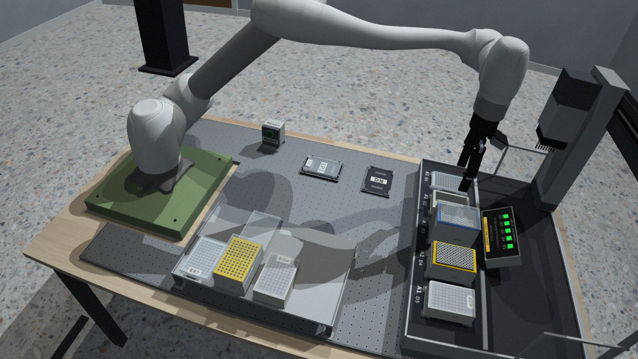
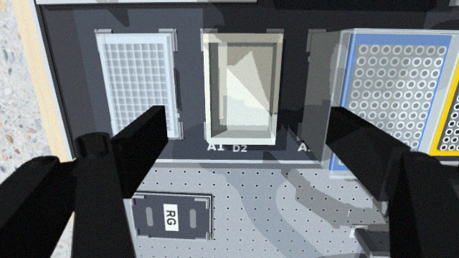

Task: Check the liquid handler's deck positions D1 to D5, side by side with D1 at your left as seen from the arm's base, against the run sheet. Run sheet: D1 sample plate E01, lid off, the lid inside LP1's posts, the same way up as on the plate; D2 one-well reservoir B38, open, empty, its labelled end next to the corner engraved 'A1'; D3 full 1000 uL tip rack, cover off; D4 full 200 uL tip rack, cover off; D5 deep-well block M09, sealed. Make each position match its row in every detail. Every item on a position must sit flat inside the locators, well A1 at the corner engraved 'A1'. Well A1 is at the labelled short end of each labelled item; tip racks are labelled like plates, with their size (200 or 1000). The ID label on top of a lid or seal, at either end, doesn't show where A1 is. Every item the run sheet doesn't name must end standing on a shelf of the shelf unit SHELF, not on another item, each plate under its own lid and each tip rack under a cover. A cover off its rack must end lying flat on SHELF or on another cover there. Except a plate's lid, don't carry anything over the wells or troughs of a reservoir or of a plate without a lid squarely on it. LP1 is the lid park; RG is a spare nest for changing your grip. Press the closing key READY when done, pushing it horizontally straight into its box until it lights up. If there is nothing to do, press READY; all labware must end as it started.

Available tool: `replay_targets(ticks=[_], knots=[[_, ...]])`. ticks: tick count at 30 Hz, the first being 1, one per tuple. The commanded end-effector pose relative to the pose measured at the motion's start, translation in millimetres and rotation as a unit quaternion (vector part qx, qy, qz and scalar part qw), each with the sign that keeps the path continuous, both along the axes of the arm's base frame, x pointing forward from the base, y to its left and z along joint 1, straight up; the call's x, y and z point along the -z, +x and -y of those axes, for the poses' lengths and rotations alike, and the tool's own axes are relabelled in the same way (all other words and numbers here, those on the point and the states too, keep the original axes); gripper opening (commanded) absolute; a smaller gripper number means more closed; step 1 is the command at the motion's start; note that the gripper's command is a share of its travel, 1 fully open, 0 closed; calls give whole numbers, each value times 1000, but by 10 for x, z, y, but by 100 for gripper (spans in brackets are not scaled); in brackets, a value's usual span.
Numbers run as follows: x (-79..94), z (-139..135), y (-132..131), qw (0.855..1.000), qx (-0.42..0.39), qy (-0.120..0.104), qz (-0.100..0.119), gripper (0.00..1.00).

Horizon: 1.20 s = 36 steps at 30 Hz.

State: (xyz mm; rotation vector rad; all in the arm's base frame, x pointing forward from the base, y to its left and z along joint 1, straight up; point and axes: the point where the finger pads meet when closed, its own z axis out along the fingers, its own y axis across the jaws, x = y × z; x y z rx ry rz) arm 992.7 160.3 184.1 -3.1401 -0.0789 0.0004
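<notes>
My gripper [image 1: 466,178] [image 2: 247,125] is open and empty, hovering above deck position D2. Under it the cream one-well reservoir [image 1: 450,196] [image 2: 242,86] sits open and empty inside its locators; I see no label on it. The lidless sample plate [image 1: 446,180] [image 2: 138,80] is in D1. The blue tip rack [image 1: 458,217] [image 2: 391,93] stands under a clear lid in D3, the yellow tip rack [image 1: 454,256] [image 2: 450,122] uncovered in D4. A sealed deep-well block [image 1: 450,299] fills D5. A clear lid lies in LP1 [image 1: 322,167].
The RG nest [image 1: 378,177] [image 2: 171,216] is empty. The READY key box [image 1: 272,132] stands at the far table edge. The shelf unit holds plate E07 [image 1: 203,259], a yellow rack [image 1: 237,261], a block [image 1: 276,278] and clear covers [image 1: 263,223]. The pipetting gantry [image 1: 575,129] and status panel [image 1: 501,236] lie beyond the deck.
</notes>
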Motion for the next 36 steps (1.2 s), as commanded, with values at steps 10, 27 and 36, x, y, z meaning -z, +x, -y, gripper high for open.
replay_targets(ticks=[10,27,36], knots=[[-19,-202,-8,1000,0,0,1,79],[-20,-951,-46,1000,0,0,1,79],[-21,-1241,-61,1000,0,1,1,79]])
